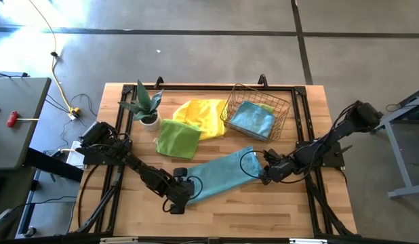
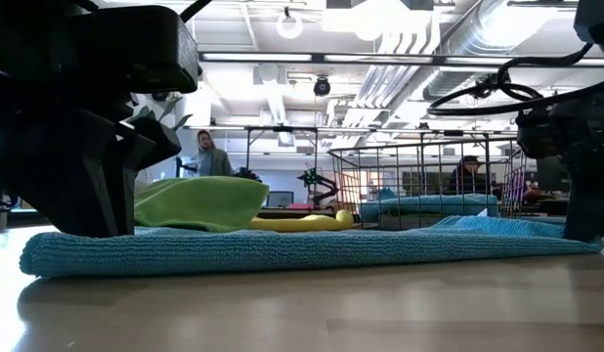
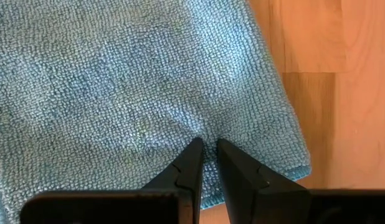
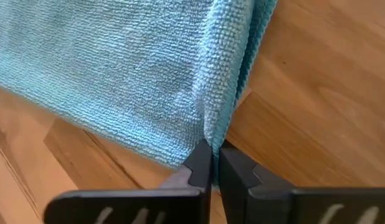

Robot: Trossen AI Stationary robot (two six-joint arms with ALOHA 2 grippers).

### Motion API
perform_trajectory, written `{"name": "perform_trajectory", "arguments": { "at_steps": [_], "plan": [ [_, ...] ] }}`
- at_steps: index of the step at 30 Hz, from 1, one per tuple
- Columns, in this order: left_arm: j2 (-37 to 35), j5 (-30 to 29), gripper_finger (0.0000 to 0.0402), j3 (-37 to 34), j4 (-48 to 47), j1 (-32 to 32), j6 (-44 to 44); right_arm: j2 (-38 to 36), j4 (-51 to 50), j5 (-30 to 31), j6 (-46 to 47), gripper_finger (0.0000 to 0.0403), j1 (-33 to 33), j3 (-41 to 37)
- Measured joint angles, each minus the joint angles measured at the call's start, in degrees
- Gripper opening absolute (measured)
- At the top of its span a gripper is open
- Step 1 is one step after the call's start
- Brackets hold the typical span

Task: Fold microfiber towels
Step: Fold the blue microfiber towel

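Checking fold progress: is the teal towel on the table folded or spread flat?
Folded lengthwise: the teal towel lies as a long narrow band, and the right wrist view shows doubled layers at the edge.

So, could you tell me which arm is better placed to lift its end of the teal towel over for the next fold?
Probably the right gripper: it pinches a raised fold of the teal towel. The left gripper pinches the towel near its edge.

So our right gripper [image 4: 214, 155] has its two dark fingers [image 4: 199, 163] nearly closed, pinching the folded edge of the teal towel [image 4: 118, 68] right at the tips. The cloth spreads out ahead of the jaws, doubled over at the pinch, with bare wooden table [image 4: 317, 106] either side
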Motion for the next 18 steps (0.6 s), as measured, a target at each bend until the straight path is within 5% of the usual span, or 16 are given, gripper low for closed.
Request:
{"name": "perform_trajectory", "arguments": {
  "at_steps": [12, 18],
  "plan": [
    [-4.2, -1.6, 0.0039, -0.4, -1.0, 0.1, 1.4, -2.8, -2.6, -5.1, 0.9, 0.0002, 0.0, 0.1],
    [-10.3, -1.9, 0.0039, -0.2, 2.8, 0.0, -1.6, -5.3, -12.7, -9.5, 1.1, 0.0001, -0.4, 3.4]
  ]
}}
